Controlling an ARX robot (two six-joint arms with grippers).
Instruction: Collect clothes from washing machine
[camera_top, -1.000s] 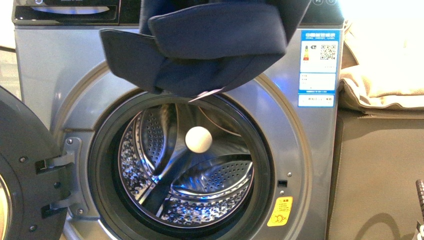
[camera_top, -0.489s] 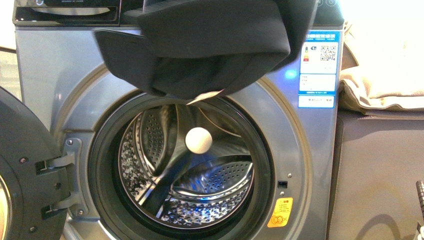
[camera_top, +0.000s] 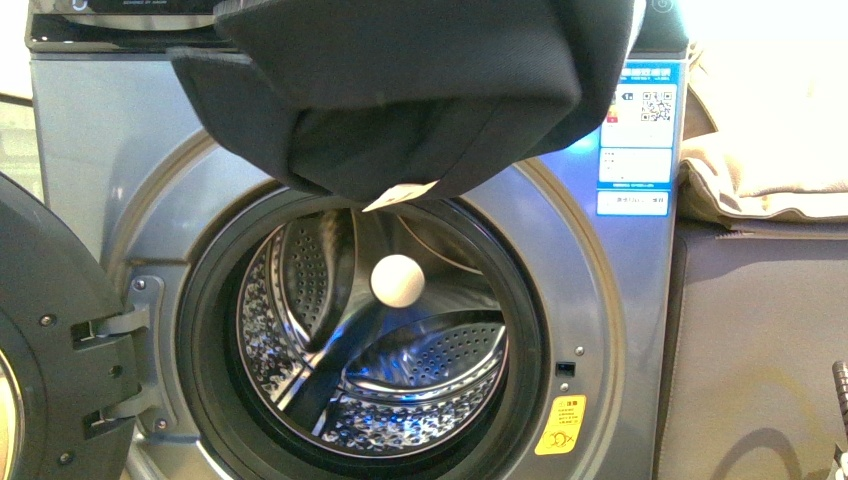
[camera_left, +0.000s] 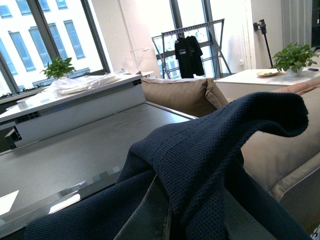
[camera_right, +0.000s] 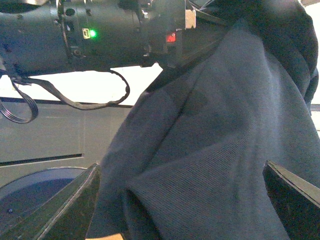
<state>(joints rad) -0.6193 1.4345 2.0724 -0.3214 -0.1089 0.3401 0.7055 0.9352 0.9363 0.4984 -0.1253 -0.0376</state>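
In the front view, a soft dark navy-blue fabric garment hangs in thick folds at the top centre of the frame. It is above the round opening of the grey metallic front-loading washing machine and covers a part of its black top panel. A small white tag sticks out at the lowest edge of the garment. The dark round door stands open at the lower left. Inside the perforated steel drum a small white hub cap shows. A blue-white label sits at the upper right of the machine front and a yellow sticker at the lower right. Beige cushions lie at the right edge.

In the left wrist view, the left gripper pinches the garment, and the fabric runs down between its grey fingers. In the right wrist view, the right gripper is spread wide, with its dark fingers well apart. The cloth hangs between them, but it is not possible to tell if it touches them.
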